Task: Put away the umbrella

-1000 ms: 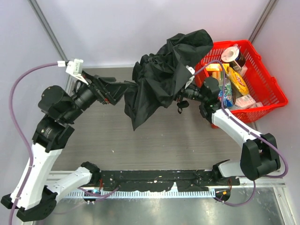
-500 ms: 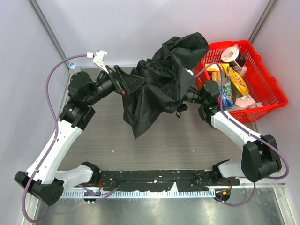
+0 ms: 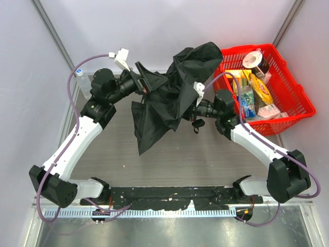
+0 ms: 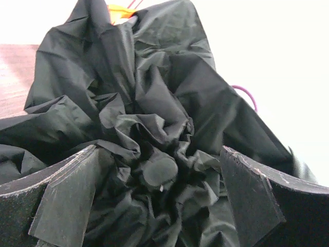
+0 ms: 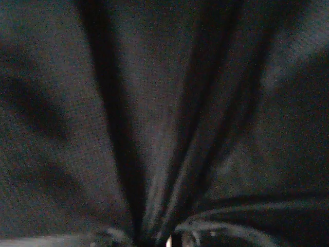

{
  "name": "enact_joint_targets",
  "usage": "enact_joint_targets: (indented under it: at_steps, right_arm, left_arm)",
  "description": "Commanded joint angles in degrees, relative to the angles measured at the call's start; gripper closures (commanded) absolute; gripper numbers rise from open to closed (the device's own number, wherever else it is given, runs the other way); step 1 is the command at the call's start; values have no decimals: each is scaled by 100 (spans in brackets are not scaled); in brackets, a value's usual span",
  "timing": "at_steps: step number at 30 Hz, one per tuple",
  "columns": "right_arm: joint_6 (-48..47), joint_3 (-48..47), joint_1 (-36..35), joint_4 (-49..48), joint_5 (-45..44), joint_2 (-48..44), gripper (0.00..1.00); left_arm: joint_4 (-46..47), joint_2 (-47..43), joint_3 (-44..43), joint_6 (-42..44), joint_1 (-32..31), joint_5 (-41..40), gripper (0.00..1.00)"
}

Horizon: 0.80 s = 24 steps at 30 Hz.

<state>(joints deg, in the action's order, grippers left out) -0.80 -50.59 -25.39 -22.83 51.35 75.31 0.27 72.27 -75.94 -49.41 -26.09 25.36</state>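
The black umbrella (image 3: 169, 98) hangs crumpled above the table's far middle, its loose canopy drooping toward the tabletop. My left gripper (image 3: 149, 82) is pressed into its left side and stands open. In the left wrist view both fingers (image 4: 72, 190) spread wide around bunched fabric, with the umbrella's round tip cap (image 4: 160, 171) between them. My right gripper (image 3: 194, 109) reaches in from the right under the canopy, its jaws hidden by cloth. It holds the umbrella up, and the wrist strap (image 3: 196, 125) dangles below it. Black umbrella fabric (image 5: 164, 113) fills the right wrist view.
A red basket (image 3: 291, 112) full of groceries stands at the far right, just behind the right arm. A clear water bottle (image 3: 82, 82) stands at the table's far left edge. Grey walls close in the back and sides.
My left arm has swung right and forward, bringing its open jaws onto the umbrella's top. The umbrella has shifted slightly left and down with the right gripper.
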Motion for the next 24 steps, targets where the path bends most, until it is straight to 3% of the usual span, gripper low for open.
enact_joint_targets:
  at_steps: [1,8,13,15,18,24]
  right_arm:
    - [-483,-399,-124,-64,-117,-438,99]
    - [-930,-575,-317,560,-520,-561,99]
    - [-985,-786,-484,1017,-1249,-508,99]
    - [-661,-638,-494,974,-1820,-613,72]
    - [-1,-400,-528,1122,-2742,-815,18]
    - [1158,93,-537,1974,-4009,-1554,17]
  left_arm:
    - [324,182,-255,-139,16,372,3]
    - [842,402,-193,-569,25,935,48]
    - [1281,429,-96,-649,51,1102,96]
    - [1448,350,0,-597,173,980,100]
    - [1817,165,237,-561,542,611,100]
    - [1819,-134,448,140,1149,-398,100]
